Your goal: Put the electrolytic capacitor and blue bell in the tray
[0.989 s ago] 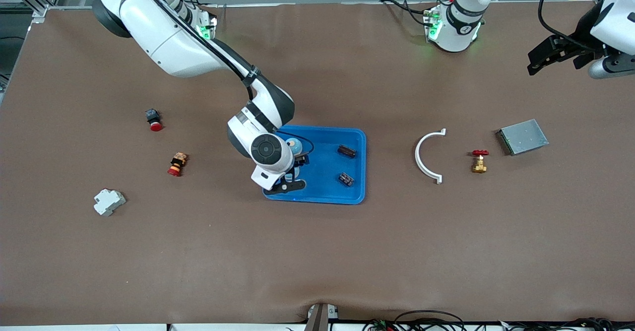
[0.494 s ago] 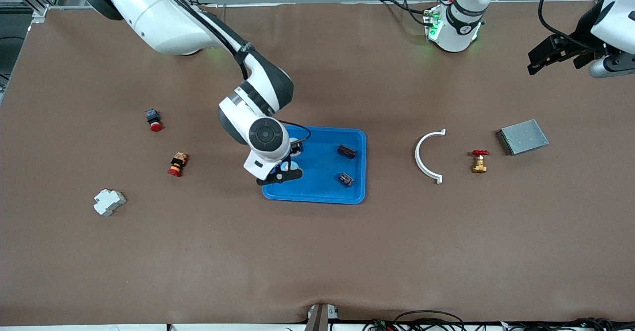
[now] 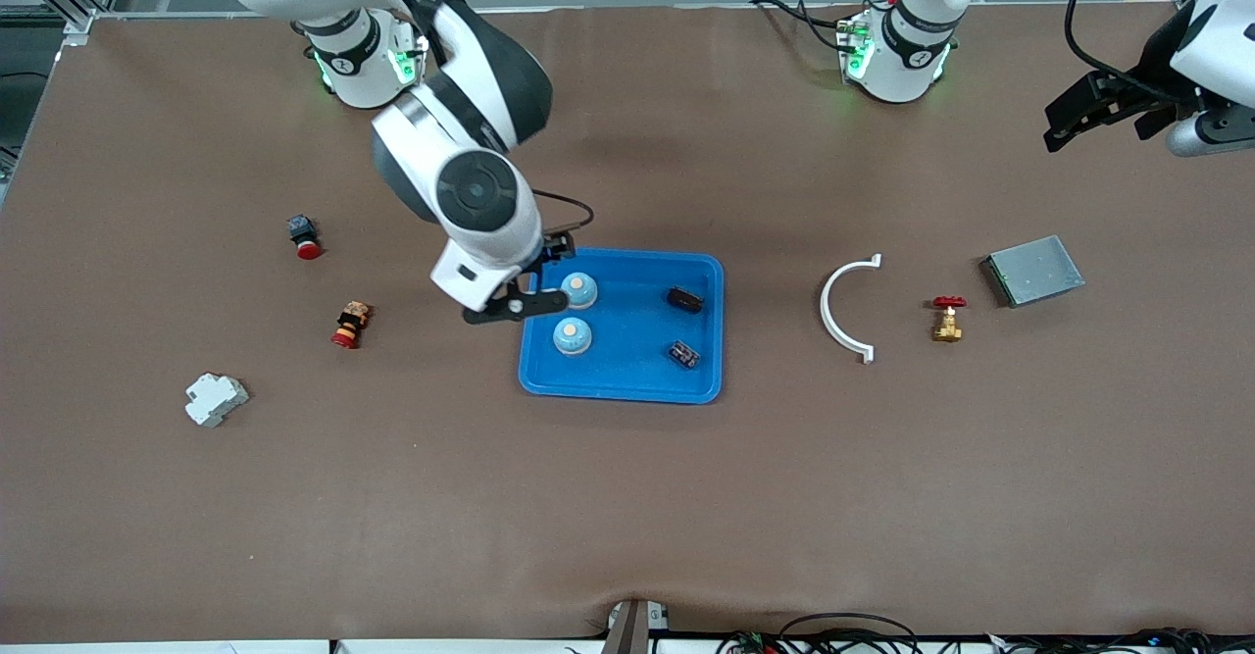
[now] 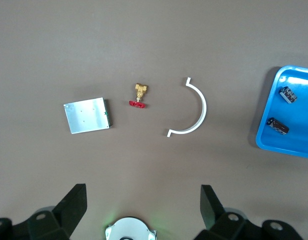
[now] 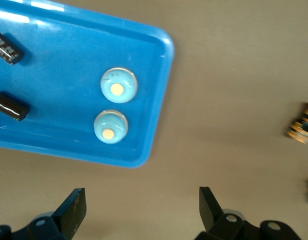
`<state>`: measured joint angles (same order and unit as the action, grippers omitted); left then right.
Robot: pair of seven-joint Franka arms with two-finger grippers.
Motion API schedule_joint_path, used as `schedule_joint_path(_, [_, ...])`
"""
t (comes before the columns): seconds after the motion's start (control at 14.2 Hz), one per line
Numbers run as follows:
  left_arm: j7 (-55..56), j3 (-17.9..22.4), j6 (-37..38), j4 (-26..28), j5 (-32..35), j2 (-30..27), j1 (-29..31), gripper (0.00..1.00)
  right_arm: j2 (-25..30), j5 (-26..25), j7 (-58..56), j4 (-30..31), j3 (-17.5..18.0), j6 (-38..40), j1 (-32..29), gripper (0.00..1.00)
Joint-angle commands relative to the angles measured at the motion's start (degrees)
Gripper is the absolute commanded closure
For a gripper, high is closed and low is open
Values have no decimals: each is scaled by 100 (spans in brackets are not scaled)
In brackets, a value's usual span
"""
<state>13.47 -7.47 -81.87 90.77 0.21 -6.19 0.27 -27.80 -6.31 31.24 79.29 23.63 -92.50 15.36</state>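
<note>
The blue tray [image 3: 627,365] lies mid-table. In it sit two blue bells [image 3: 578,289] [image 3: 572,336], both upright, and two dark electrolytic capacitors [image 3: 685,299] [image 3: 683,354]. My right gripper [image 3: 525,281] hangs open and empty over the tray's rim at the right arm's end. The right wrist view shows the same gripper [image 5: 141,212] above bare table, with the bells [image 5: 118,85] [image 5: 110,126] free in the tray [image 5: 59,65]. My left gripper [image 3: 1088,110] waits open and empty, high over the left arm's end of the table; in its own wrist view the gripper [image 4: 143,210] holds nothing.
Toward the left arm's end lie a white curved clip [image 3: 838,306], a brass valve with a red handle [image 3: 947,318] and a grey metal box [image 3: 1032,270]. Toward the right arm's end lie a red push button [image 3: 304,236], a red-yellow button [image 3: 349,325] and a white breaker [image 3: 216,398].
My right gripper has risen out of the tray and drawn back toward its base, leaving the second bell uncovered in the tray. The left arm has not moved.
</note>
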Motion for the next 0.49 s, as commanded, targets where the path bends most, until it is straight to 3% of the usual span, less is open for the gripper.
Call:
schedule_joint_path(0.0, [-108,-79,-189,90,-12,-5,8,0,774,532,14,210,27,223,-629,0])
schedule_joint_path(0.42, [-160,-237,-233,107,-30,-119,26,0,1777,754,-126,228,19,794,-1553,0])
